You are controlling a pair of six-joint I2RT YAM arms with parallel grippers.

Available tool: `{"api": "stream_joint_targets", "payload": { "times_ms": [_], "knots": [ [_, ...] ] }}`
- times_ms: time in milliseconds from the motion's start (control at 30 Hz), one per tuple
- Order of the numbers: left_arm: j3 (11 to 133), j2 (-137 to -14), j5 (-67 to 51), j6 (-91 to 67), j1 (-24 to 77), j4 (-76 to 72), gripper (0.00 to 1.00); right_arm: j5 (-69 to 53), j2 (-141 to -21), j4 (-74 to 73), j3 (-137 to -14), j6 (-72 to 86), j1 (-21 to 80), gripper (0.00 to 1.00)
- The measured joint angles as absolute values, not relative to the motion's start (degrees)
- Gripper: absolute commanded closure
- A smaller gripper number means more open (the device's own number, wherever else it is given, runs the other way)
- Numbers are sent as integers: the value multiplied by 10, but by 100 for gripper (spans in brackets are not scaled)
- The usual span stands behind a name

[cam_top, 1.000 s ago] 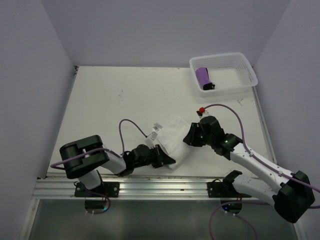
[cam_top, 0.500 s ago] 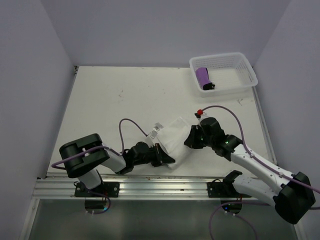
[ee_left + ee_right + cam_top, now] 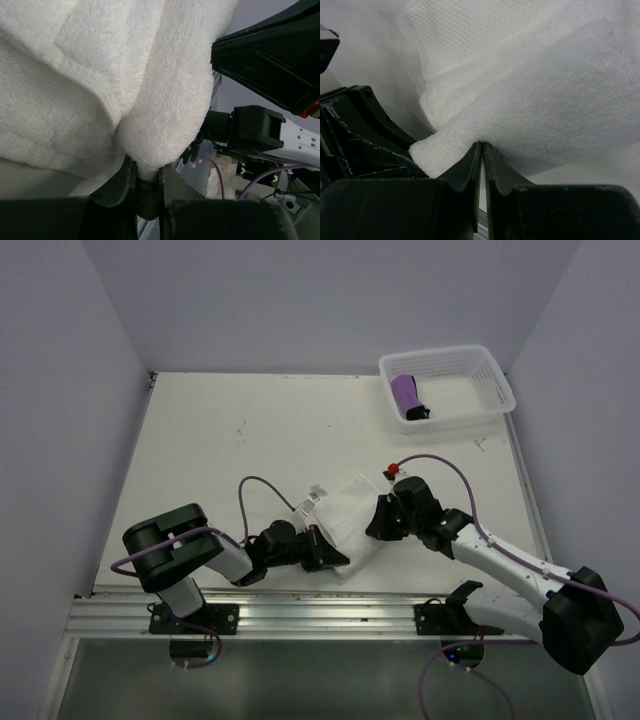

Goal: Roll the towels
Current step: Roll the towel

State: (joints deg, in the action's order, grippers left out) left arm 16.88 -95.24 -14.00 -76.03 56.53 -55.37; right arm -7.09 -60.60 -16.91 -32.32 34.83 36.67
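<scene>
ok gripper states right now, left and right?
left gripper: closed, pinching a fold of the white towel.
right gripper: closed, tips apparently nipping the edge of the same white towel.

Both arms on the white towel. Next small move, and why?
Likely open both grippers and let go of the white towel, to take a new hold and go on with the roll. The left gripper clamps a fold in its fingers, and the right gripper looks shut on an edge. The towel lies partly rolled. The purple towel already sits rolled in the basket.
</scene>
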Motion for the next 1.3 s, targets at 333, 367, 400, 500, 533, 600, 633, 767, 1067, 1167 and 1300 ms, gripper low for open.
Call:
{"api": "stream_joint_targets", "payload": {
  "times_ms": [333,367,400,500,533,600,633,767,1067,1167,1300],
  "knots": [
    [180,-921,-131,-742,563,-494,81,-61,-680,-137,-334,349,369,87],
    [180,-915,-128,-738,563,-485,80,-60,-684,-136,-337,349,370,87],
    [180,-911,-125,-737,563,-479,77,-58,-691,-135,-341,349,371,87],
    [180,-898,-114,-729,563,-460,65,-58,-710,-132,-352,349,371,87],
    [180,-893,-111,-726,563,-454,62,-58,-716,-131,-355,349,372,87],
    [178,-882,-104,-720,563,-442,52,-58,-725,-128,-359,349,372,87],
    [178,-877,-102,-715,563,-436,50,-58,-727,-127,-361,349,372,87],
    [177,-846,-87,-695,563,-389,40,-57,-735,-127,-366,348,372,87],
    [197,-701,-1,-613,563,-205,33,-57,-751,-124,-376,347,372,87],
    [216,-655,39,-583,564,-154,32,-57,-758,-124,-381,345,372,87],
    [246,-642,82,-536,579,-118,32,-56,-766,-124,-388,345,372,87]
  ]
}}
